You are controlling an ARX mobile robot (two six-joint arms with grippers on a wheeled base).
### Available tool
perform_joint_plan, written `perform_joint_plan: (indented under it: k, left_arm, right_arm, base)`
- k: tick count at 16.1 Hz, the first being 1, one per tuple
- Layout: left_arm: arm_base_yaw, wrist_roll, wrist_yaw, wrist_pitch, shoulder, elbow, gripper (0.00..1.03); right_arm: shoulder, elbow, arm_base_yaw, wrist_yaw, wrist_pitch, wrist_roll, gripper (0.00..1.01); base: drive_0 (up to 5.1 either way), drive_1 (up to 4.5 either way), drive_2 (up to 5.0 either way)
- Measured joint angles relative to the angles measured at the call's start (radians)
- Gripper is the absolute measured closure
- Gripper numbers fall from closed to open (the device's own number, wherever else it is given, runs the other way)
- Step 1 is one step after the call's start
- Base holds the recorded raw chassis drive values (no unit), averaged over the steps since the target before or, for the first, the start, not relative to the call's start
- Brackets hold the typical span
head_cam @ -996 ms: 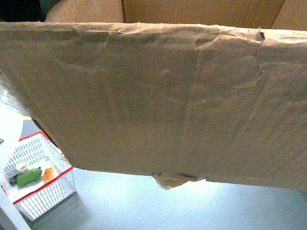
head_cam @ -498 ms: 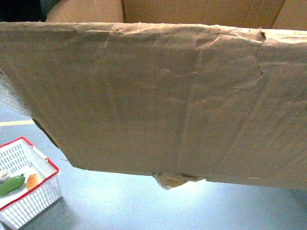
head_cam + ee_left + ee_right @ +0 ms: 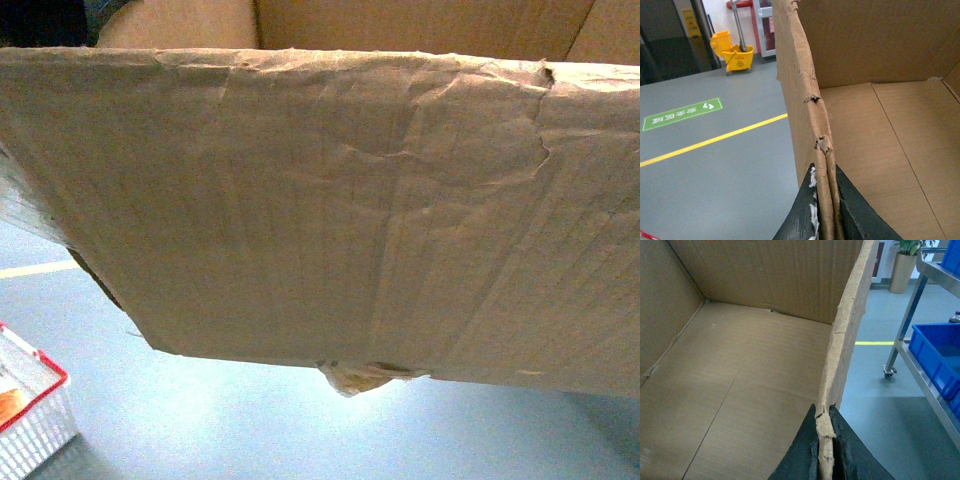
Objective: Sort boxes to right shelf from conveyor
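Observation:
The brown cardboard box (image 3: 350,200) fills the head view, its creased near side toward me and a tan tape scrap (image 3: 365,377) hanging at the bottom seam. It hangs above the grey floor. My left gripper (image 3: 826,200) is shut on the box's ragged left wall (image 3: 805,100), one black finger on each side. My right gripper (image 3: 826,440) is shut on the torn right wall (image 3: 845,340) in the same way. The box (image 3: 750,365) is empty inside. Part of the steel right shelf (image 3: 910,315) stands to the right of the box. The conveyor is out of view.
Blue plastic bins (image 3: 935,347) sit on the shelf's tiers. A white basket with a red rim (image 3: 30,405) stands on the floor at lower left. A yellow mop bucket (image 3: 735,52), a yellow floor line (image 3: 715,141) and a potted plant (image 3: 902,270) lie farther off.
In the head view the white basket has slid left, almost out of frame, and the floor line has come into sight. The box keeps its place between both grippers.

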Motion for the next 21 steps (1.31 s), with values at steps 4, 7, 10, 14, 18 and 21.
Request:
perform_joint_plan:
  k: [4, 7, 10, 14, 18, 21]
  left_arm:
    - [0.000, 0.000, 0.000, 0.000, 0.000, 0.000, 1.00]
    - [0.000, 0.000, 0.000, 0.000, 0.000, 0.000, 1.00]
    - [0.000, 0.000, 0.000, 0.000, 0.000, 0.000, 1.00]
    - [0.000, 0.000, 0.000, 0.000, 0.000, 0.000, 1.00]
    - [0.000, 0.000, 0.000, 0.000, 0.000, 0.000, 1.00]
    - [0.000, 0.000, 0.000, 0.000, 0.000, 0.000, 1.00]
  right_arm:
    - [0.000, 0.000, 0.000, 0.000, 0.000, 0.000, 0.98]
    - [0.000, 0.000, 0.000, 0.000, 0.000, 0.000, 0.98]
    - [0.000, 0.000, 0.000, 0.000, 0.000, 0.000, 0.98]
    - [0.000, 0.000, 0.000, 0.000, 0.000, 0.000, 0.98]
    - [0.000, 0.000, 0.000, 0.000, 0.000, 0.000, 0.98]
    - [0.000, 0.000, 0.000, 0.000, 0.000, 0.000, 0.98]
  base:
    - [-1.3, -1.28, -1.3]
    - [-1.4, -1.38, -1.4]
    - [-1.5, -1.46, -1.5]
    - [-1.3, -1.33, -1.3]
    - [-1.5, -1.45, -1.5]
    - [-1.4, -1.42, -1.4]
